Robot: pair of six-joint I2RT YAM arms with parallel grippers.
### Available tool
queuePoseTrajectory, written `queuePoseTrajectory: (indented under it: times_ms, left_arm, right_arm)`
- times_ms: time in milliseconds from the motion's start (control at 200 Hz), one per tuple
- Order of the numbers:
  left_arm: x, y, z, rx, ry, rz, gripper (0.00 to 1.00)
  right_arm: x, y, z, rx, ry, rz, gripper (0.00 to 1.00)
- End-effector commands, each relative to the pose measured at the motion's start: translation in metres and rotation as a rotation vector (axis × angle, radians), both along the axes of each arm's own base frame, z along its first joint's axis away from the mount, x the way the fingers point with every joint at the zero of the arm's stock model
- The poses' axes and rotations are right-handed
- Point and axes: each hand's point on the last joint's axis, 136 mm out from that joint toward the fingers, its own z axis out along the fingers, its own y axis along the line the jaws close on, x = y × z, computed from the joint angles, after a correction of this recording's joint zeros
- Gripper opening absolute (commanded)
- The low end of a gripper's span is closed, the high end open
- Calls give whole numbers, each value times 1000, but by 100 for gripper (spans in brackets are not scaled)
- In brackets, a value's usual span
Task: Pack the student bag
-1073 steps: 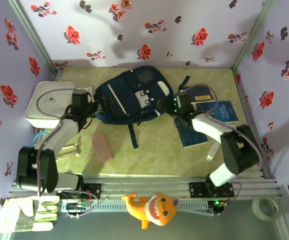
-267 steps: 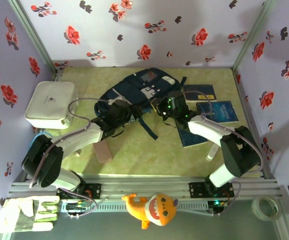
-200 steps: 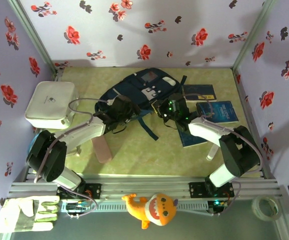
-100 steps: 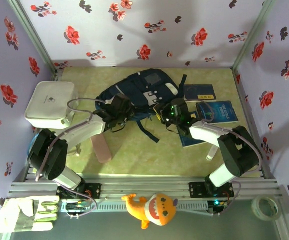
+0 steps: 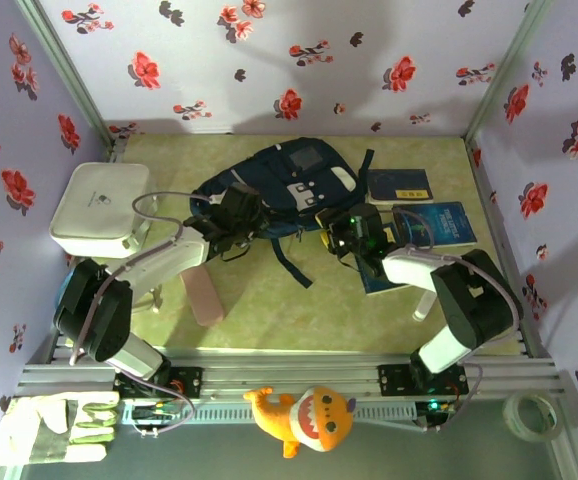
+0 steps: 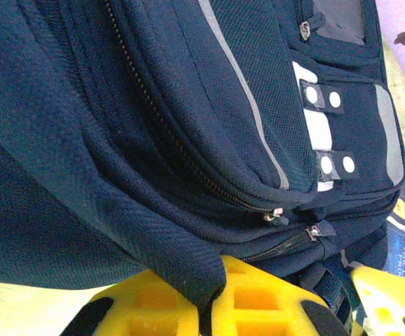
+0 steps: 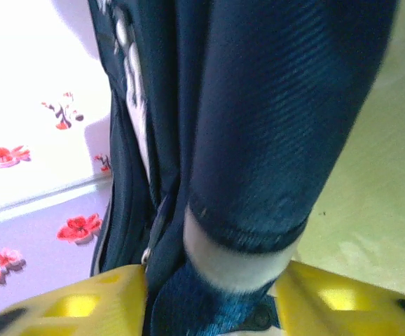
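Pinching a fold of the student bag [image 5: 281,185] at its 8 o'clock edge, left gripper [image 6: 209,308] clamped tight, right gripper [image 7: 213,301] at 4 o'clock, half-spread around a strap [image 7: 258,140], hold unclear, bag at 12 o'clock on the bench [image 5: 269,305].

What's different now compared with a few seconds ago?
The student bag has shifted slightly to the right. The left gripper moved from beside the white box to the bag's near edge and pinched its fabric. A strap lies between the fingers of the right gripper. Box, books and pink case stayed.
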Motion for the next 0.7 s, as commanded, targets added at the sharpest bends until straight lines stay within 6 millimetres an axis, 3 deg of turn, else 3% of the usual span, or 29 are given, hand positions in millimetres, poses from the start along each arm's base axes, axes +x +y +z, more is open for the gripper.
queuePoseTrajectory:
  times_ms: [0, 120, 205, 440, 570, 695]
  left_arm:
    - [10, 0, 47, -45, -116, -9, 2]
    - [7, 9, 44, -26, -114, -9, 7]
    - [5, 17, 43, 3, -119, -17, 18]
    - [-15, 44, 54, 175, -177, -134, 60]
    - [-35, 50, 61, 213, -231, -200, 71]
    - [-55, 33, 68, 224, -314, -306, 72]
  right_arm:
    - [19, 5, 13, 29, -50, -10, 35]
    - [24, 18, 26, 49, -85, 28, 10]
    - [25, 23, 40, 53, -125, 38, 0]
    - [23, 34, 94, -48, -239, 37, 0]
    - [29, 41, 106, -82, -254, 13, 0]
    - [38, 50, 114, -78, -255, 4, 0]
